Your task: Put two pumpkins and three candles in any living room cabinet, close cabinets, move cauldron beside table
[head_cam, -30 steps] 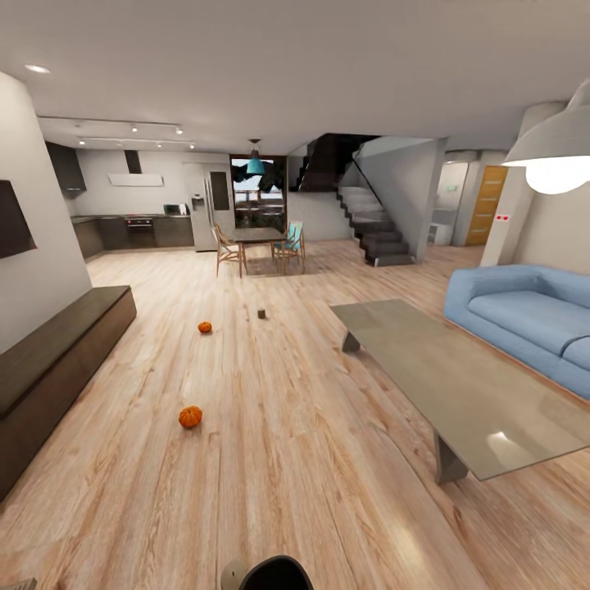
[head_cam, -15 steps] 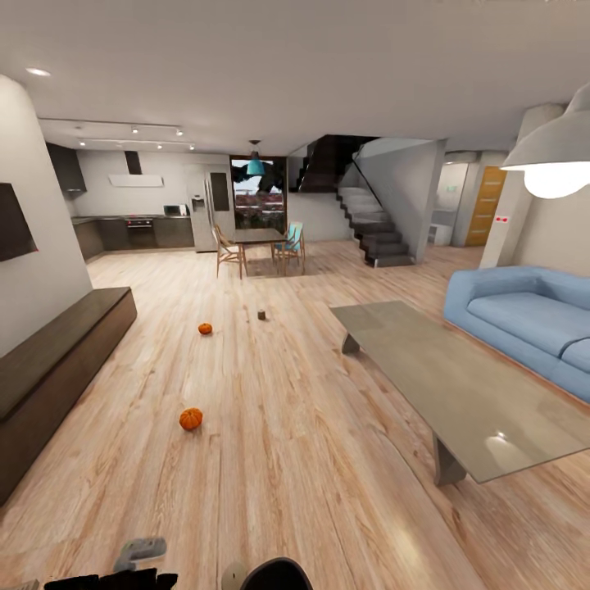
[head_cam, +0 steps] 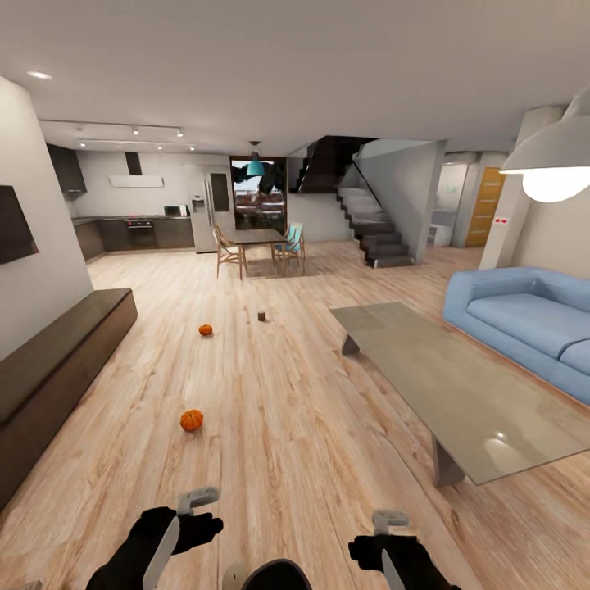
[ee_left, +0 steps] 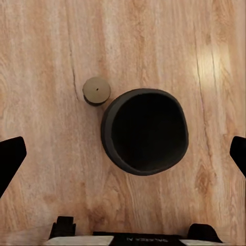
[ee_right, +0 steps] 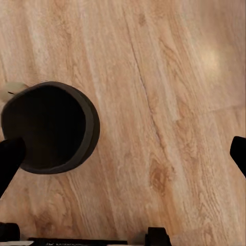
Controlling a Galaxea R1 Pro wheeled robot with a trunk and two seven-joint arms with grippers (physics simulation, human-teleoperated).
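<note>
Below, the cauldron [ee_left: 145, 130] stands upright, mouth facing up.

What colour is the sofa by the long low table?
Light blue; the sofa shows best in the head view.

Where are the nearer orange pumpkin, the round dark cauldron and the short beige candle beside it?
nearer orange pumpkin [head_cam: 191, 420]: head view, middle of its ribbed body on the floor.
round dark cauldron [ee_left: 114, 114]: left wrist view, on its dark rim.
short beige candle [ee_left: 96, 90]: left wrist view, centre of its flat top.
</note>
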